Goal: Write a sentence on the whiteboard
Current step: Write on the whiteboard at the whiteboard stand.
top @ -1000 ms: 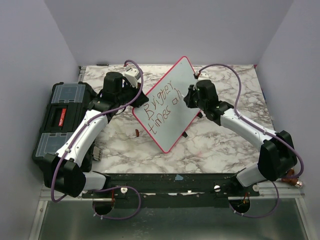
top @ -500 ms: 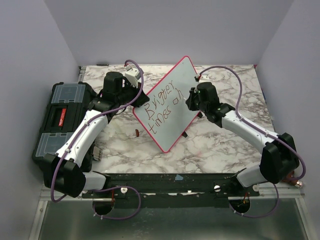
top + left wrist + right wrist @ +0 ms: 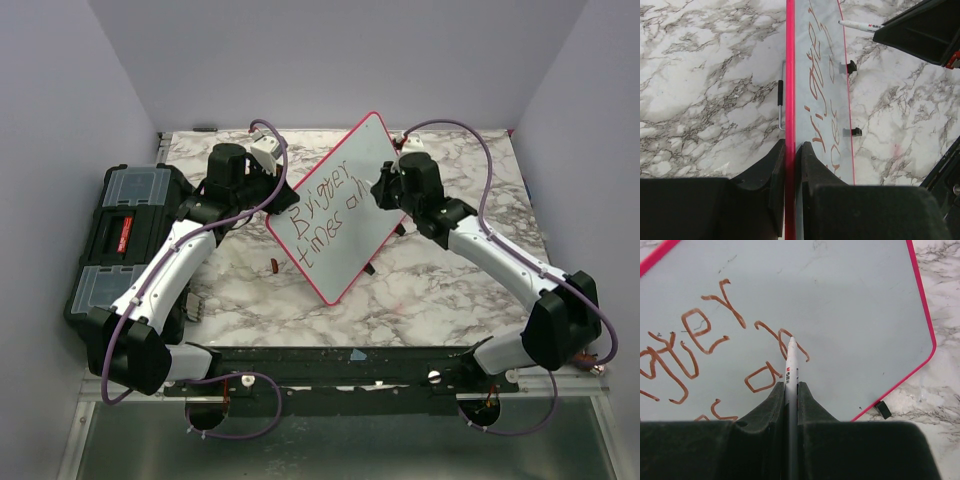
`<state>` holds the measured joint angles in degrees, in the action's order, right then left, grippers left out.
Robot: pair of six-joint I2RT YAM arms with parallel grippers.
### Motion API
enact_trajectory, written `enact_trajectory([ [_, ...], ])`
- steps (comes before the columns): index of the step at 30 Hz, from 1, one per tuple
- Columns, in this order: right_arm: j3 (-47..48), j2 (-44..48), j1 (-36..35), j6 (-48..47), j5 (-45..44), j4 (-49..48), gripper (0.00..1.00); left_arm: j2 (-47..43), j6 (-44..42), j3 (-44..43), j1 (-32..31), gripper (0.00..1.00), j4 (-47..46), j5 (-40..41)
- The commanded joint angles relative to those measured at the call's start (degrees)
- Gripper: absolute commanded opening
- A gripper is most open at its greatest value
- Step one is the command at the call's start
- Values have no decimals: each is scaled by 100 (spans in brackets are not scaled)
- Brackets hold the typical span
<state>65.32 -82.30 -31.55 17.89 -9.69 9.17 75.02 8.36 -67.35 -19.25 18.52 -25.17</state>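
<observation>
The whiteboard [image 3: 345,175], pale with a thin red-pink frame, stands tilted over the middle of the marble table. My left gripper [image 3: 274,199] is shut on its left frame edge; in the left wrist view the jaws [image 3: 791,146] pinch the red frame [image 3: 790,75]. My right gripper [image 3: 386,194] is shut on a white marker [image 3: 791,362], whose tip hovers just off the board at the end of the second line. The sentence [image 3: 320,215] is reddish-brown handwriting in two lines, the second one ending in "a" [image 3: 762,377] plus the stroke under the tip. The same marker [image 3: 860,25] shows past the board's far edge.
A black toolbox [image 3: 125,240] sits at the table's left edge, beside my left arm. A small reddish cap [image 3: 274,266] lies on the marble below the board. A thin metal rod with a black sleeve [image 3: 781,100] lies alongside the board. Grey walls enclose the table.
My right gripper has shifted a little up and to the right along the board with the marker, lengthening the last letter. The left arm and the board have stayed put.
</observation>
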Motion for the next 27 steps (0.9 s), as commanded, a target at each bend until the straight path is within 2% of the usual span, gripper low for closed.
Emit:
enact_trajectory([
  [1,329,-177,-35,-93,-84,17,1,-75,-608,2,-34,0,-126,190],
  [27,400,-699,316,13,389,-169,1,-67,-616,-15,-44,0,-121,148],
])
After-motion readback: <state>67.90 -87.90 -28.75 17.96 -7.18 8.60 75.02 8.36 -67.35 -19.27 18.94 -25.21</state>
